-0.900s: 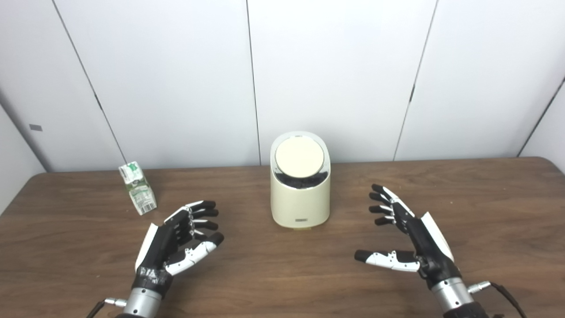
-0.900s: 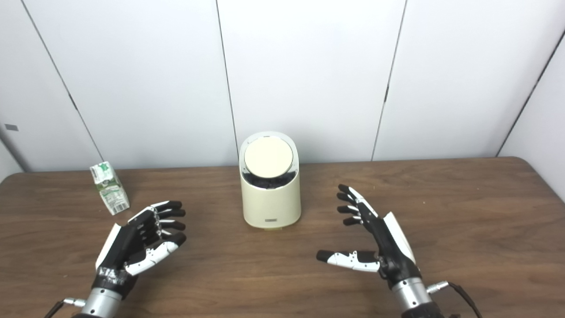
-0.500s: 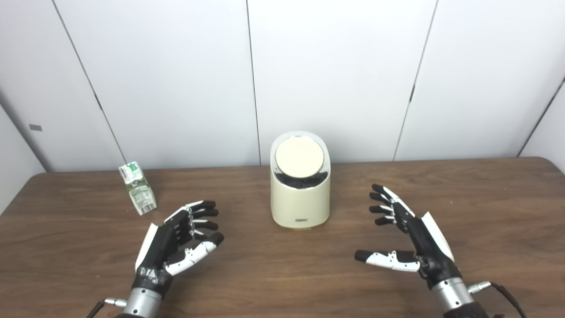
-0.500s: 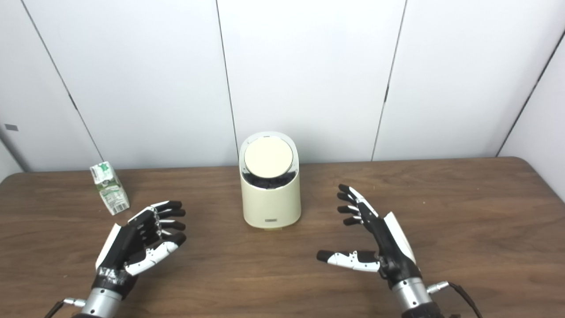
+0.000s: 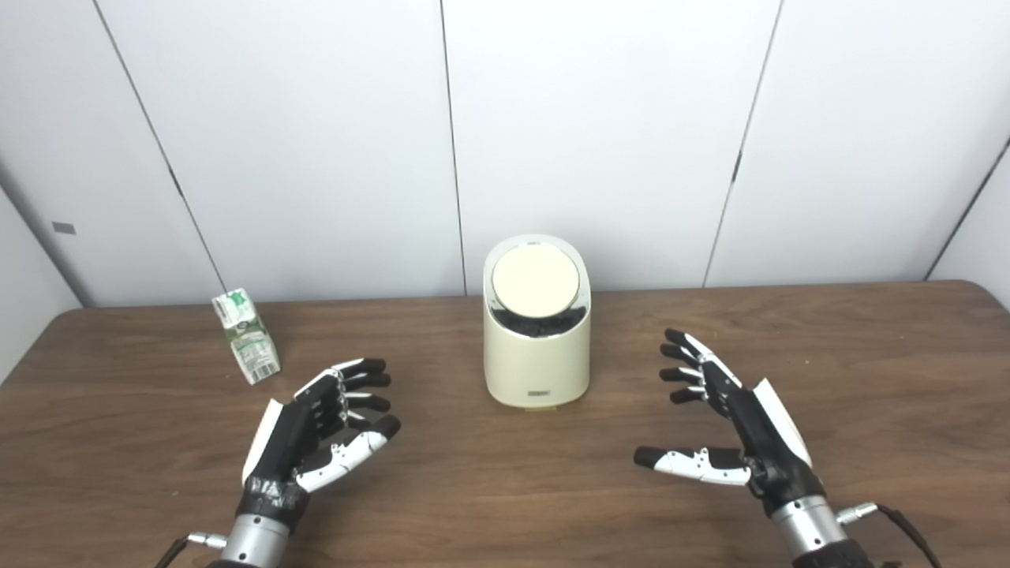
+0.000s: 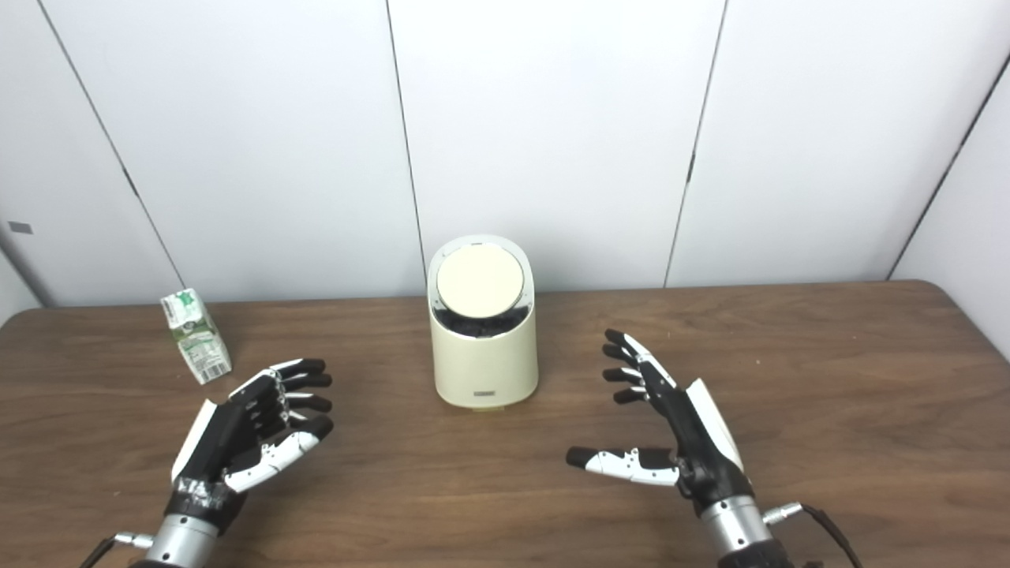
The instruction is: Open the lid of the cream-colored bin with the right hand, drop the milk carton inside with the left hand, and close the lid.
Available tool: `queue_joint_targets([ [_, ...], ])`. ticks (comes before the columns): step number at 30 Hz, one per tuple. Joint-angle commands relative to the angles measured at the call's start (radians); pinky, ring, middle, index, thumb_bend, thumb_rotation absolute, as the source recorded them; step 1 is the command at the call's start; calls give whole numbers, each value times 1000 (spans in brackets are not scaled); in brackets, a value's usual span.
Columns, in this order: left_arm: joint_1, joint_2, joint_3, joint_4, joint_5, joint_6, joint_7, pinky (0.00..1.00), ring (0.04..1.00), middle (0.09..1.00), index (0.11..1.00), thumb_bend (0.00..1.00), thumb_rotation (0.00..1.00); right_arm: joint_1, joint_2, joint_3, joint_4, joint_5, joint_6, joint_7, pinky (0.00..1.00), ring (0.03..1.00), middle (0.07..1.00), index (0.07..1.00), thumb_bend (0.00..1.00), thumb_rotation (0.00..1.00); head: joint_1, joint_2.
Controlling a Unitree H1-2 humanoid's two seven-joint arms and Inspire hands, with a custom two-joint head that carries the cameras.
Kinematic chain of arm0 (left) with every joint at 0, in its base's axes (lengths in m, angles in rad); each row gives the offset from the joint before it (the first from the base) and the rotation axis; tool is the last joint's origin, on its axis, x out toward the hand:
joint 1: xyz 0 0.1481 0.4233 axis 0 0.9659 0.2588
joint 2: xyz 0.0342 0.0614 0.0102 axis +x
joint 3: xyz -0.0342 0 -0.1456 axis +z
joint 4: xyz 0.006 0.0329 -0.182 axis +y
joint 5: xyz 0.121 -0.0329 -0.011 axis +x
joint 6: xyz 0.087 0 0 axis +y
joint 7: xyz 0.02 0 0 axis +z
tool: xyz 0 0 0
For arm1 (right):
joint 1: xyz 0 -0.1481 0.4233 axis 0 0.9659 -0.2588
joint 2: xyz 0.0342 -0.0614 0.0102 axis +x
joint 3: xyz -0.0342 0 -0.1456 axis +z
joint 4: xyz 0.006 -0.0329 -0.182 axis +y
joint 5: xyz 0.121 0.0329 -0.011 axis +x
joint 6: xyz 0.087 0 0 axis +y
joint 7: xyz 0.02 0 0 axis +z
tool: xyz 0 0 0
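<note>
A cream-colored bin (image 5: 537, 355) stands upright at the middle of the wooden table, its round lid (image 5: 535, 281) tilted toward me with a dark gap under its lower edge. A small green and white milk carton (image 5: 245, 336) stands at the far left. My left hand (image 5: 319, 426) is open and empty, below and right of the carton and left of the bin. My right hand (image 5: 730, 422) is open and empty, right of the bin, thumb spread toward the middle. Neither hand touches anything.
The brown table (image 5: 868, 355) reaches to a white panelled wall (image 5: 600, 134) behind the bin. Its rounded far right corner (image 5: 974, 288) is in view.
</note>
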State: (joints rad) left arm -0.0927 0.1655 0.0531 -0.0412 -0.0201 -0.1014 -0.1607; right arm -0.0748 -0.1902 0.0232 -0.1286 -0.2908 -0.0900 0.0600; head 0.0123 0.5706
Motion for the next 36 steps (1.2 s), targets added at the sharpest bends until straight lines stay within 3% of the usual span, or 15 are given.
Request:
queue_joint_targets([
  [1,-35,7,-1,-8,-8,-43,6,469,635,730,775,688,277,-26,-4,-1,-18,-1,-46,-21,675,784,866,898,787,337,0,0],
  [6,-37,4,0,9,-4,-56,11,469,629,723,774,687,276,-36,3,-1,-13,13,-51,-27,686,798,875,902,779,364,-19,-25],
  [12,-39,3,-1,30,-8,-72,10,471,631,720,773,686,273,-92,-18,-4,-5,36,-73,-16,686,808,891,900,751,279,-23,-45],
  [14,-40,4,-3,38,-9,-82,8,476,633,723,775,679,266,-112,-14,-11,-9,64,-48,-7,705,811,886,892,747,277,-24,-52],
  [15,-40,5,-4,40,-8,-86,7,477,633,723,775,677,265,-124,-3,-20,-23,86,-1,-3,713,814,886,891,747,274,-24,-52],
  [17,-39,5,-4,42,-7,-89,7,483,636,726,777,675,263,-151,15,-35,-33,107,65,-9,734,824,886,896,769,349,-24,-56],
  [20,-39,3,-5,45,-5,-91,9,488,638,728,777,672,261,-193,27,-47,-24,108,107,-22,722,819,884,899,784,404,-24,-60],
  [24,-39,1,-6,44,-3,-92,12,487,636,725,774,673,256,-261,32,-55,-33,162,179,0,751,848,903,913,748,375,-19,-61],
  [30,-39,-2,-7,46,-7,-94,11,484,634,726,775,666,248,-347,34,-43,-19,160,239,2,739,844,903,912,793,366,-17,-59],
  [33,-37,-5,-6,43,-8,-90,11,483,633,722,776,681,248,-381,39,-37,-2,161,245,0,714,854,926,902,791,311,-17,-59],
  [36,-37,-4,-6,48,-5,-96,11,484,636,726,780,676,251,-418,46,-24,19,133,252,-16,711,847,880,880,783,279,-10,-64],
])
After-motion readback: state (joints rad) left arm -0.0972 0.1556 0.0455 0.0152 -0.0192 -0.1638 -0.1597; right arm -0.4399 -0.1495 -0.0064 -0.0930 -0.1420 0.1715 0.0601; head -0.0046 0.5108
